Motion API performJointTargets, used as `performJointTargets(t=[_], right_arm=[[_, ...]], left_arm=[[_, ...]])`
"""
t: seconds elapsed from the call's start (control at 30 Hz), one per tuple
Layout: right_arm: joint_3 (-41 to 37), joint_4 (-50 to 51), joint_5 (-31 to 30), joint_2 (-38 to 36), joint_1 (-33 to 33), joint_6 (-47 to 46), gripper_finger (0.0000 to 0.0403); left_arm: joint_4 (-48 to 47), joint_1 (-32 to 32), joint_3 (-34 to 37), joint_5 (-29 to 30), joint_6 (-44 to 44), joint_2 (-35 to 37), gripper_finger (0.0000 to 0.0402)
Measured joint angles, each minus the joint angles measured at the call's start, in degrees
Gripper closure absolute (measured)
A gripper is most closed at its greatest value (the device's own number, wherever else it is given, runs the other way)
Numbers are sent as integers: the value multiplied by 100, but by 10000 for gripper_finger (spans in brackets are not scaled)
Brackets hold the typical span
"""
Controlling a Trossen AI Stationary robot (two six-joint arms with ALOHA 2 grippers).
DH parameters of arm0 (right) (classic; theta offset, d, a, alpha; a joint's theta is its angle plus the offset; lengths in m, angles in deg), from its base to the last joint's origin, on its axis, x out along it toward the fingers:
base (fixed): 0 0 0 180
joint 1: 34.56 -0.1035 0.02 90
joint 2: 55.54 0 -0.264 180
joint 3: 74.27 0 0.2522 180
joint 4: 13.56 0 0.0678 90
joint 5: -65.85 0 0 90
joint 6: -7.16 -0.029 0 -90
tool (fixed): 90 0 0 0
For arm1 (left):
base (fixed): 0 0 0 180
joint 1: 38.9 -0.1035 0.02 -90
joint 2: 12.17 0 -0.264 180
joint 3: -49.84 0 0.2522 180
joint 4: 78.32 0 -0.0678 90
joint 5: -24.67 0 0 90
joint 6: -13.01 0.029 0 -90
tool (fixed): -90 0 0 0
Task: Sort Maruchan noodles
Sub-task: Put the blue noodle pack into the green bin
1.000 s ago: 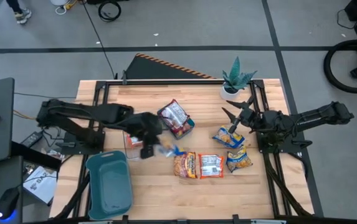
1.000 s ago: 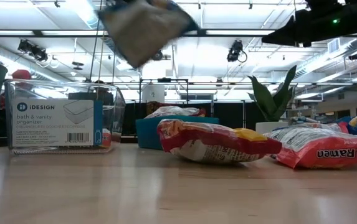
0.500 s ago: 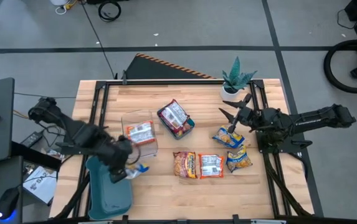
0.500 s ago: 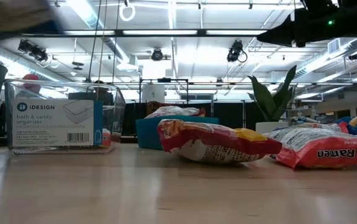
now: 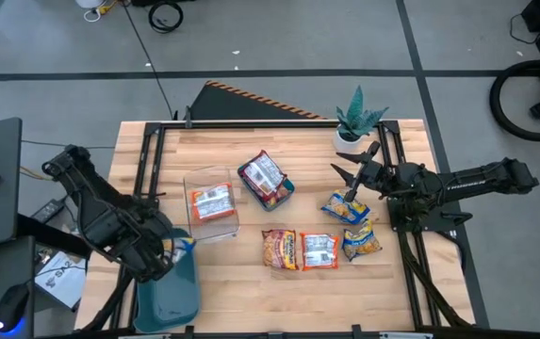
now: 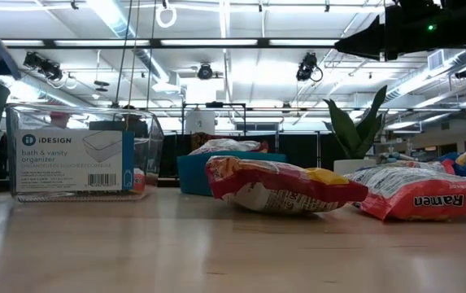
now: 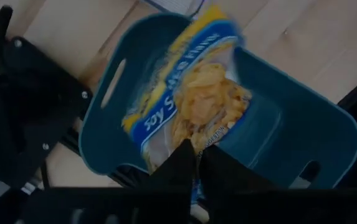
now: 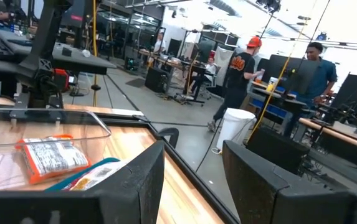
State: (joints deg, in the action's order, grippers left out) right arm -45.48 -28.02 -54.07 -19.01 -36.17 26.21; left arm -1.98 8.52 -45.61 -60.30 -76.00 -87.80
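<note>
Wooden and wide, the bench (image 5: 251,282) carried the whole sorting job, and each container on it seemed to stand for one flavour. Largest of these, the teal tray (image 5: 171,297) sat at the bench's near left corner. The left gripper (image 7: 197,155) hung right above it, fingers pinched tight on the edge of a yellow-and-blue soy sauce packet (image 7: 190,99), so that the packet dangled over the tray's hollow, probably ready to be dropped there. A clear organizer bin (image 5: 211,202) mid-bench held one red-and-white packet (image 5: 213,201), while a small teal bin (image 5: 284,193) beside it held more red ones. Unsorted packets lay loose: an orange packet (image 5: 282,250) touching a red-and-white one (image 5: 319,251), and two yellow-and-blue packets (image 5: 347,207) nearer the right. The right gripper (image 5: 359,176) waited above those, fingers spread and empty.
</note>
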Motion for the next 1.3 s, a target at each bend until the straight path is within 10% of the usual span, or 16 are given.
performJointTargets(t=[0.27,0.53,0.8,1.3], right_arm=[[0,2,8,0,0,2,234],[0,2,12,0,0,-23,234],[-1,259,159,0,-2,-463,234],[0,1292,-574,-129,-653,-1921,234]], left_arm=[[-8,-4,0,-718,-371,-1,297],[307,-589,0,-117,227,-1,273],[1452,-2375,7,197,3822,-776,271],[7327,-4016,4,438,10288,-3293,271]])
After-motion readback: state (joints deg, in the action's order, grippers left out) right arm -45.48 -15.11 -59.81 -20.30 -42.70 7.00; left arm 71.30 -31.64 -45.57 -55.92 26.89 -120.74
